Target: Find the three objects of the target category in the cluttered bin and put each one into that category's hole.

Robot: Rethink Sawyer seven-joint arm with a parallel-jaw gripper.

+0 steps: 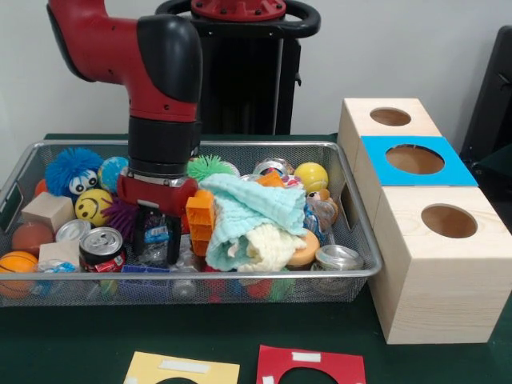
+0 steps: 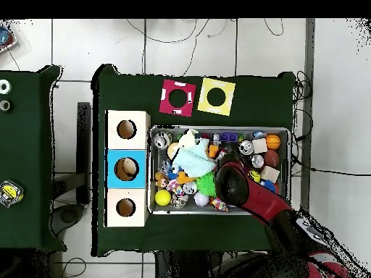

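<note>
Going left to right in the front view: the bin [image 1: 352, 276] sits on the green surface [image 1: 72, 336] and it's packed. At the left end there's a blue fuzzy ball [image 1: 70, 168], a yellow smiley ball [image 1: 92, 206], a wooden cube [image 1: 48, 210], a basketball [image 1: 16, 268] and a soda can [image 1: 102, 248].

Next comes the claw [image 1: 152, 232], down in the pile just right of that can. Its dark tips are buried among clear plastic clutter, and it's spread wide, but I honestly can't tell whether it's holding anything.

Right beside it is an orange block [image 1: 200, 220], then a pale green cloth [image 1: 256, 210] draped over the middle, with a yellow ball [image 1: 311, 176] behind it and a tin can [image 1: 339, 258] at the right end.

Off to the right, outside the bin, three wooden boxes stand in a row; the middle one has a blue card [image 1: 412, 162] around its hole, so I'd guess that's the target.

My take on doing this bit well: that cloth probably hides stuff, so drag it aside first. Then pick one item that's clearly separate, come straight down on it, and lift slowly so the neighbours don't ride along.
</note>
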